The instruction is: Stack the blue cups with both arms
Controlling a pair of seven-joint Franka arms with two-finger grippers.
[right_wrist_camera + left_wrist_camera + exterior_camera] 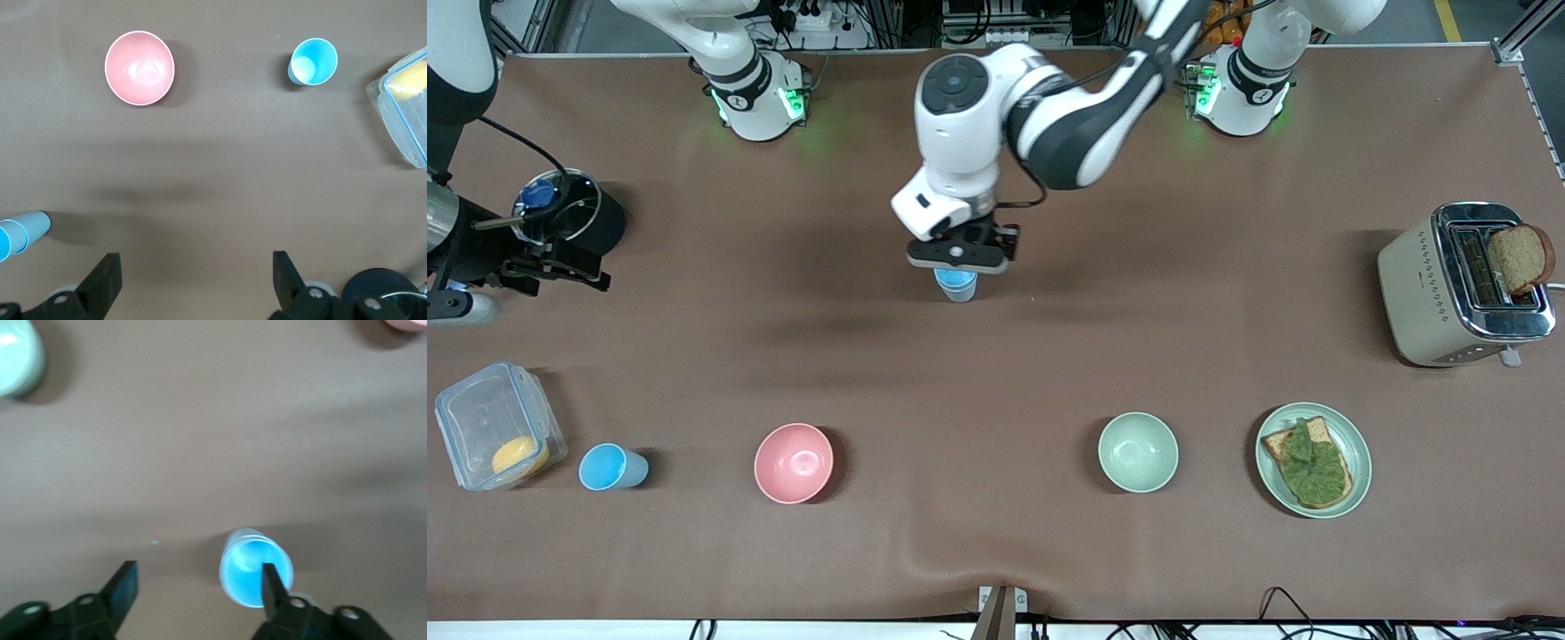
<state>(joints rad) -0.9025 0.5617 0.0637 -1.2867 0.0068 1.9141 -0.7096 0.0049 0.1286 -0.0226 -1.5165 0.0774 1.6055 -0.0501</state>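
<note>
A sky-blue cup (958, 286) stands upright mid-table, directly under my left gripper (958, 256). In the left wrist view the left gripper (199, 587) is open wide, with one finger (273, 587) across the cup's (247, 577) mouth and the other well apart from it. The right wrist view shows this cup (23, 232) with two rims, like one cup nested in another. A paler blue cup (612, 467) with a white bit inside (312, 61) stands near the front camera, between the clear box and the pink bowl. My right gripper (560, 262) is open and empty (193, 280), beside the black pot.
Pink bowl (793, 462), pale green bowl (1137, 452) and a plate (1352, 440) with bread and lettuce lie along the near side. A clear box (480, 418) holds something yellow. A black pot (591, 213) is at the right arm's end, a toaster (1423, 293) with bread at the right side of the table.
</note>
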